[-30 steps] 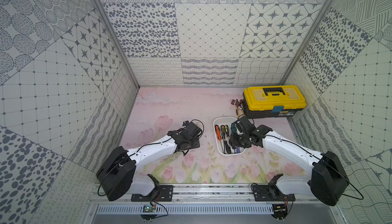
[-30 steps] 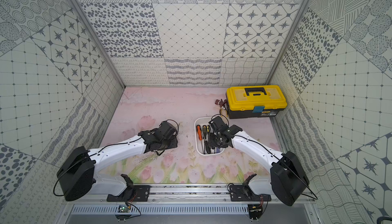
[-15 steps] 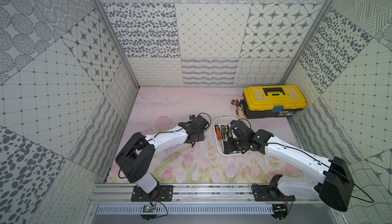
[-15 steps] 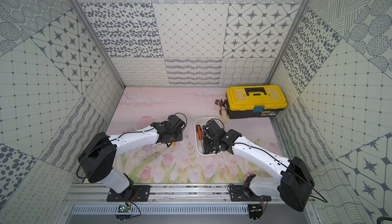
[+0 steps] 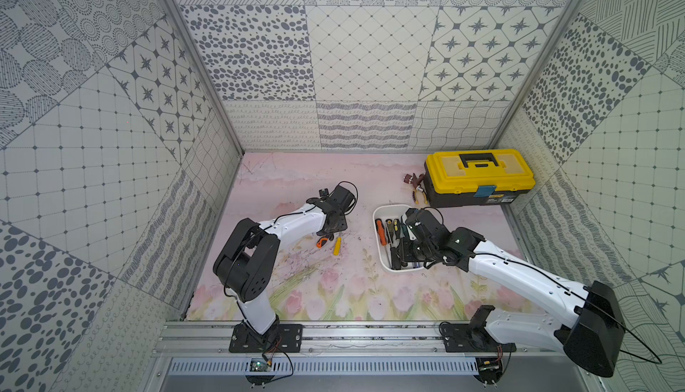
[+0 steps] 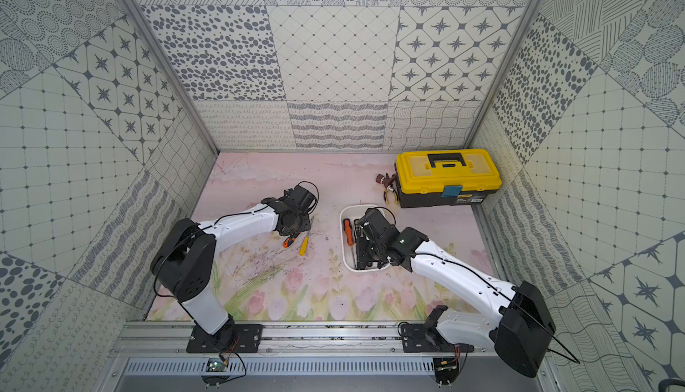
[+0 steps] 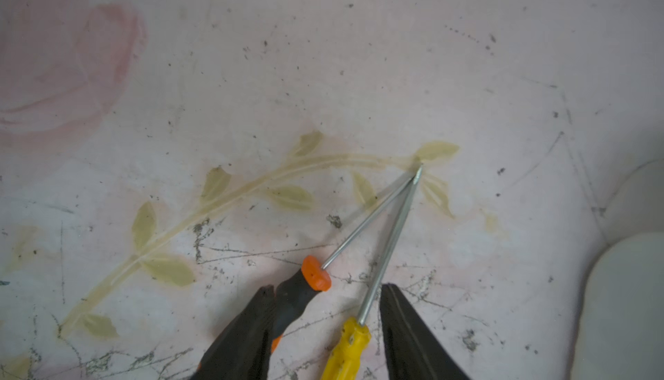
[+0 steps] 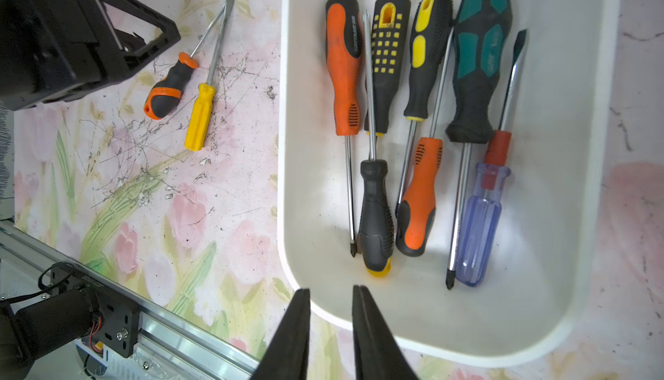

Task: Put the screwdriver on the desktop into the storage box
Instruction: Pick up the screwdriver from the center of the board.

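Two on the counter point(image 7: 323, 72), tips meeting: stubby orange-black screwdriver point(image 7: 301, 299), slim yellow-handled screwdriver point(image 7: 346, 349). Left fingers point(image 7: 244, 335) spread, straddling both handles, gripping neither. Right fingers point(image 8: 291, 335) nearly together, empty, above the white storage box point(image 8: 560, 144) rim.

- I see the desktop point(image 7: 359, 72) as a matt printed sheet, scuffed, finely scratched and speckled with dark grit.
- The storage box point(image 8: 575, 180) looks like smooth white plastic with a soft sheen.
- The orange-and-black screwdriver point(image 8: 169, 88) has a matt, rubbery-looking grip. The yellow screwdriver point(image 8: 200, 119) has a hard, shiny plastic handle. Both shafts are bright bare metal.
- Inside the box, the violet handle point(image 8: 479, 223) is clear glossy plastic.
- The toolbox point(image 5: 515, 175), right of centre in both top views, has a smooth, semi-gloss yellow plastic lid.
- The rail point(image 5: 370, 338) along the lower edge is bare, dull-silver metal.
- The fingers point(image 8: 291, 335) of the right gripper point(image 8: 331, 288) are matt black.
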### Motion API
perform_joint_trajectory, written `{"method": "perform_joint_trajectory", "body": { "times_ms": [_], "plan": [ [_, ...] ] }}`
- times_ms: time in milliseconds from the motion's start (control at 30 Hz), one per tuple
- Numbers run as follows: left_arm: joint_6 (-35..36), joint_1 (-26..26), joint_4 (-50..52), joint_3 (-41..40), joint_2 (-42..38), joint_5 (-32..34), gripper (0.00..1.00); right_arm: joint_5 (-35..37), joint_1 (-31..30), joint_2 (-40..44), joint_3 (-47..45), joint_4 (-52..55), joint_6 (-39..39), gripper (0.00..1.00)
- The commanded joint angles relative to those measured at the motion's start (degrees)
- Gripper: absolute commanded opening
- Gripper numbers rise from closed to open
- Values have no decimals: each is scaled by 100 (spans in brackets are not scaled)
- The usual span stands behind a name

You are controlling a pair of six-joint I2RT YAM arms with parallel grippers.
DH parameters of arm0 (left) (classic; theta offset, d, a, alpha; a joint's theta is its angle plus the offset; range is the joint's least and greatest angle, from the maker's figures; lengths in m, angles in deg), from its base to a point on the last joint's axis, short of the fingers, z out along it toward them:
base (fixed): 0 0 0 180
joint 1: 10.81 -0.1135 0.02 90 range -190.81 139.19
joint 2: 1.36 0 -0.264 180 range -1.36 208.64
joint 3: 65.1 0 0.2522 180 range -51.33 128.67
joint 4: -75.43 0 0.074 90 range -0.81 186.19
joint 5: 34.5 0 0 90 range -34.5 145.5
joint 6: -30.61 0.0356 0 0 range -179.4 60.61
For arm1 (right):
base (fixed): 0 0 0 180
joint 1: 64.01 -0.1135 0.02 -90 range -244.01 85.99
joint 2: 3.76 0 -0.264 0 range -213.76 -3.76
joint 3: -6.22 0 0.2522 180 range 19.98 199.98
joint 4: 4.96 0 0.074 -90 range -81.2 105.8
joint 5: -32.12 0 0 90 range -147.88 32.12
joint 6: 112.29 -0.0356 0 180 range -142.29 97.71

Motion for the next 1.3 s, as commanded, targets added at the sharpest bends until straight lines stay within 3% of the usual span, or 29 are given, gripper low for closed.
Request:
{"method": "perform_joint_trajectory", "body": {
  "times_ms": [0,400,733,867,1033,1100,1200,1267],
  "plan": [
    [-67,-112,376,-33,252,147,53,12,-19,182,-83,-164,-54,27],
    [-496,-176,348,-500,510,157,45,11,-16,198,-130,-215,-53,26],
    [-692,-186,528,-575,298,547,11,-49,-21,257,-90,-211,-69,25],
    [-727,-187,642,-588,-64,643,0,-171,-21,289,-77,-264,-77,25],
    [-804,-139,688,-689,-1230,490,0,-725,-17,414,-101,-660,-89,25],
    [-780,-88,257,-955,-1989,91,0,-1135,-14,502,-190,-1010,-127,28],
    [-901,-92,-1234,-1806,-3288,-1445,0,-1936,-13,642,-436,-1878,-332,35],
    [-1229,-88,-2630,-2482,-4105,-2617,0,-2485,-19,738,-677,-2705,-582,49]
  ]
}}
